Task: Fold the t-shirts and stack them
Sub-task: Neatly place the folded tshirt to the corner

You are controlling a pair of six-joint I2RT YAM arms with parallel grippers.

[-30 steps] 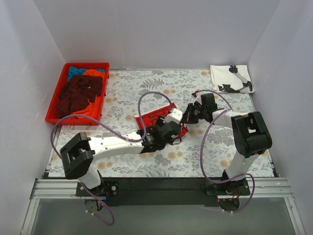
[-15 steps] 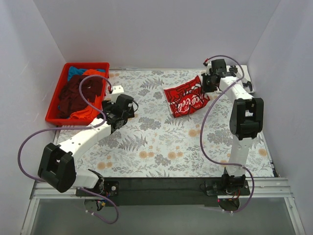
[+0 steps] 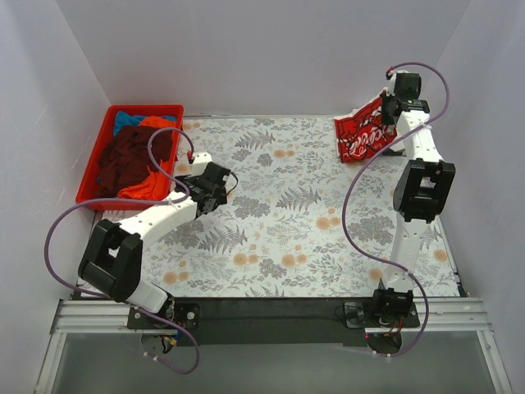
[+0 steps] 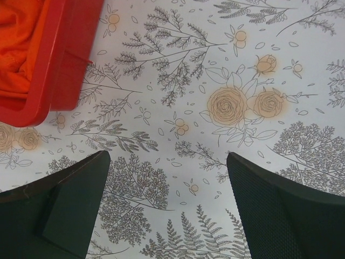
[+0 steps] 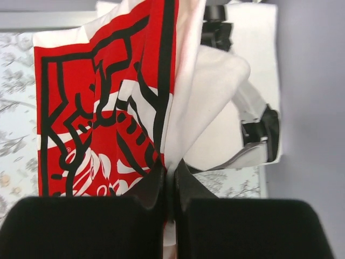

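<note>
We clamp our right gripper (image 5: 170,174) on the red-printed shirt (image 5: 97,108) above the white shirt (image 5: 259,70). Our left gripper (image 4: 167,181), fingers apart, hangs beside the crate (image 4: 54,81).

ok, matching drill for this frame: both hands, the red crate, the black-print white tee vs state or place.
Things: 1 left hand; 2 right hand; 3 red plastic crate; 4 folded white cloth t-shirt with black print.
States: a shut on the white t-shirt with red Coca-Cola print; b far left, holding a heap of maroon, orange and blue t-shirts; c open over the floral tablecloth; d flat at far right.
Pairs: 1-c, 2-a, 3-b, 4-d.
</note>
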